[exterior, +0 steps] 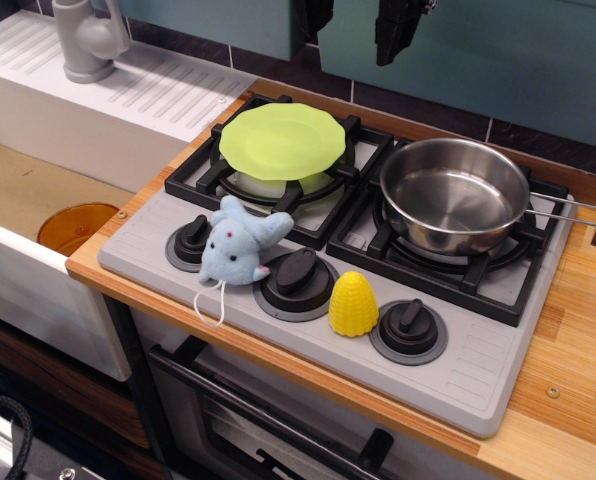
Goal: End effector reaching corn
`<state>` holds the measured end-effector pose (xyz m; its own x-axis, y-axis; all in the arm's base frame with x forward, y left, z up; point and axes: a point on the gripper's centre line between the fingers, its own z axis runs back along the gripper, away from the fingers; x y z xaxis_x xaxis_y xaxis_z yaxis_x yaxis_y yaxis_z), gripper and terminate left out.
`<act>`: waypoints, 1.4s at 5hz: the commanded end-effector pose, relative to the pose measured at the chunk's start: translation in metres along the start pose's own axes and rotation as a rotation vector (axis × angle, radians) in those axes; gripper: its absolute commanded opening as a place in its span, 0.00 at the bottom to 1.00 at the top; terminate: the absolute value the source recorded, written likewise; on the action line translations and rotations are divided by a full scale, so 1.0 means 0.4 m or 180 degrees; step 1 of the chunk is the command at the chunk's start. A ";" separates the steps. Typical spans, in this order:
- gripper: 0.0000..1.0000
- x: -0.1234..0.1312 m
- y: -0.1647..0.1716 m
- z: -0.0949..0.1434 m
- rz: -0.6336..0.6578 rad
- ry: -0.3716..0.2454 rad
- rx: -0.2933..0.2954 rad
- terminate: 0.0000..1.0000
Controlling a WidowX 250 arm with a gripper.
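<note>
The yellow toy corn (353, 304) stands upright on the grey stove panel (478, 375), between the middle knob (296, 272) and the right knob (410, 326). My black gripper (363, 28) hangs at the top edge of the view, far behind and above the corn, over the back of the stove. Only its two dark fingers show, one on the left (314, 18) and one on the right (398, 32). They stand wide apart with nothing between them.
A lime-green scalloped plate (283, 140) lies on the left burner. A steel pot (458, 195) sits on the right burner, handle pointing right. A blue plush elephant (236, 246) lies by the left knob (191, 242). A sink with an orange bowl (75, 226) and a grey faucet (88, 40) is at the left.
</note>
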<state>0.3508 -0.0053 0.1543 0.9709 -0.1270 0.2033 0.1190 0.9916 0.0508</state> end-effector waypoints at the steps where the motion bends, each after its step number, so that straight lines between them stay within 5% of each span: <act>1: 1.00 0.000 0.000 0.000 0.0000 0.0000 0.0000 0.00; 3: 1.00 -0.132 -0.081 0.028 0.0263 -0.0132 0.0262 0.00; 7: 1.00 -0.204 -0.173 -0.123 0.0525 -0.0635 0.0245 0.00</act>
<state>0.2657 -0.0598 0.0788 0.9256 0.0271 0.3774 -0.0627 0.9946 0.0823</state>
